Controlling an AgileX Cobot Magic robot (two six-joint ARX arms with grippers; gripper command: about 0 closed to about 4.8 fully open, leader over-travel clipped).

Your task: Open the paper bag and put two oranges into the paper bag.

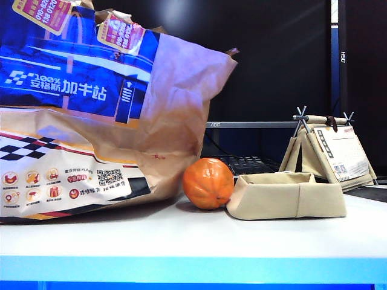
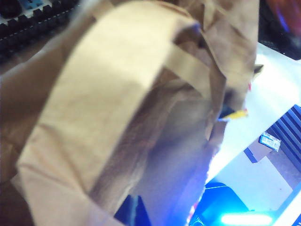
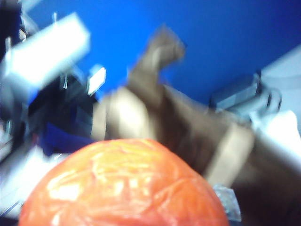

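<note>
The big brown paper bag (image 1: 91, 121) with its blue printed band stands at the left of the table. One orange (image 1: 208, 183) rests on the table against the bag's right side. Neither gripper shows in the exterior view. In the left wrist view the bag's brown paper (image 2: 117, 94) fills the picture and the dark tips of my left gripper's shut jaws show at the bottom edge, in front of the bag's inside. In the right wrist view a second orange (image 3: 127, 188) sits close, filling my right gripper (image 3: 127, 209). Beyond it lies blurred brown paper of the bag (image 3: 188, 127).
A low beige fabric tray (image 1: 290, 196) sits right of the table orange. Behind it stands a small desk calendar (image 1: 338, 151) on a frame. A dark keyboard (image 1: 251, 164) lies at the back. The table's front edge runs along the bottom.
</note>
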